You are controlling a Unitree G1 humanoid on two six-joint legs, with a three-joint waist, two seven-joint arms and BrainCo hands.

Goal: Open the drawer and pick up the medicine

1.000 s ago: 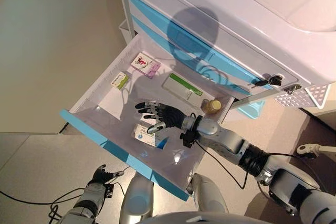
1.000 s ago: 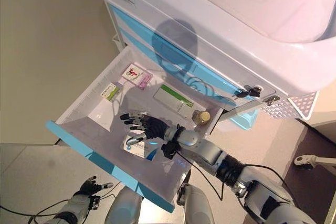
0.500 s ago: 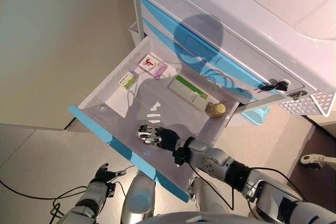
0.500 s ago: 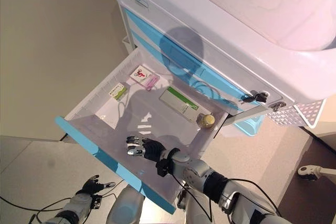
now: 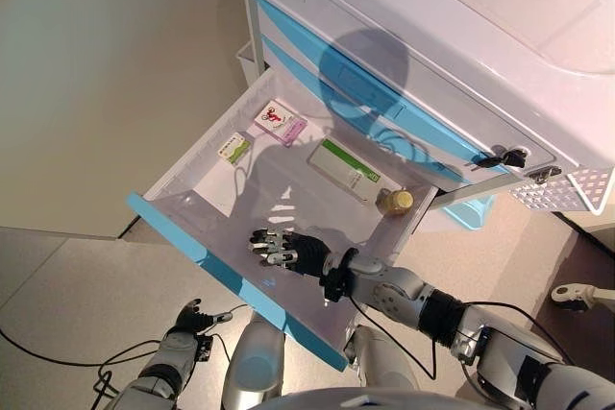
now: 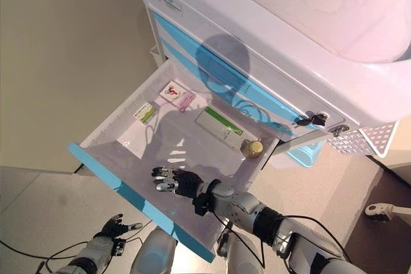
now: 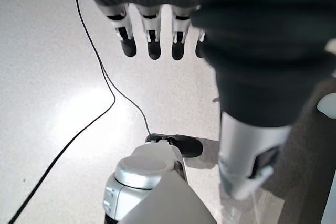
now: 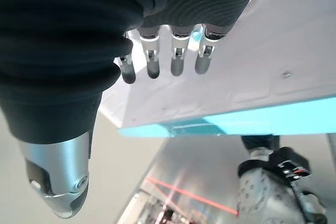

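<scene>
We see the drawer [image 5: 192,242] pulled open, with our right hand [image 5: 288,250] above its front part, fingers straight and empty. Most of the medicine boxes [image 5: 343,169] and a small bottle [image 5: 395,201] lie further back. Our left hand [image 5: 188,318] hangs low, relaxed and empty.

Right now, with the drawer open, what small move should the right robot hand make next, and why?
Probably reach deeper toward the blue-and-white box under it. The right robot hand hovers open and empty near the blue front of the drawer, while the other medicines lie further back; that box seems nearest.
</scene>
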